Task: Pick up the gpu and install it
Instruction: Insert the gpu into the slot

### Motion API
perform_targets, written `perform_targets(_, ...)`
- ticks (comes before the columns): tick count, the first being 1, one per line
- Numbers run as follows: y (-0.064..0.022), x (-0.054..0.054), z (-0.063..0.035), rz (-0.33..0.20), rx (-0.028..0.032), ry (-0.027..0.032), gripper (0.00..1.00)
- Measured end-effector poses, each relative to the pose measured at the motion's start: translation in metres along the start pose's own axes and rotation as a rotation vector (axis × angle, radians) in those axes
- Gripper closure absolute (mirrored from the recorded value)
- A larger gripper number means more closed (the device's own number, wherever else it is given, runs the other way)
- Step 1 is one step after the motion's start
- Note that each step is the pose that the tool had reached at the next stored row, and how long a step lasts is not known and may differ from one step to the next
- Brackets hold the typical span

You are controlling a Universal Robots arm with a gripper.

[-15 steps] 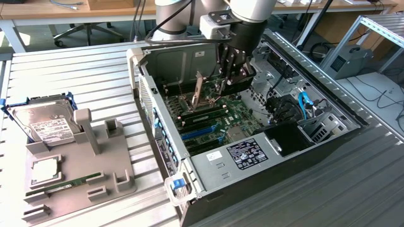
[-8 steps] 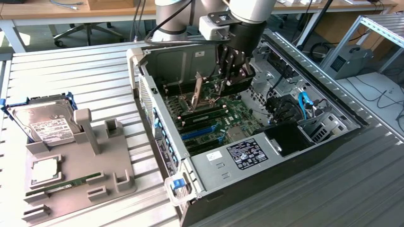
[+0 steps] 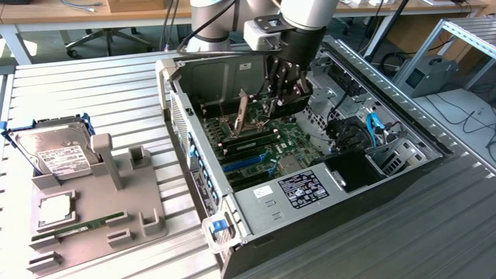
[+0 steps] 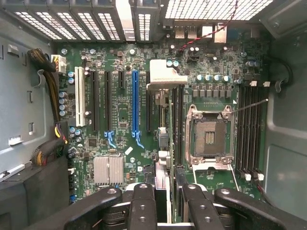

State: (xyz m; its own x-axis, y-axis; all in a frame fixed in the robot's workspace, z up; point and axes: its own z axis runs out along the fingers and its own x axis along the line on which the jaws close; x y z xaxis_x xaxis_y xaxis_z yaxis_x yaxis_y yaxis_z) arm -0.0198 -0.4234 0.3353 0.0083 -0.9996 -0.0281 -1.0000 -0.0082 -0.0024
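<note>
The claw (image 3: 288, 93) is down inside the open black and grey metal computer case (image 3: 180, 110), its dark fingers (image 4: 142, 206) closed on the gpu (image 3: 291, 107). From the wrist view you see the thin black card edge-on, running straight out from between the fingers, with its pale end bracket (image 4: 164, 79) at the far end from the claw. The card hangs over the green motherboard (image 4: 120, 139); I cannot tell whether its lower edge touches the board. The long blue expansion slot (image 4: 135, 100) lies just beside the card's line and holds nothing. On the card's other side sits the square silvery processor socket (image 4: 209, 136).

Well away from the claw, outside the case on the slatted metal desk (image 3: 116, 81), stands a grey moulded holder (image 3: 108, 197). A silver hard drive with a white label (image 3: 53, 152) leans in its far end, and a slim green memory stick (image 3: 89, 223) lies in a groove nearer the front.
</note>
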Motion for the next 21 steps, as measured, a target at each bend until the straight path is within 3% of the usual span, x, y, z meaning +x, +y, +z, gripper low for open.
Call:
perform_targets(13,0.004,0.0003,0.0041,0.002,0.0001,-0.0001,0.73)
perform_targets(21,0.0044,0.0003,0.0053,0.049,0.0014,0.0002,0.73)
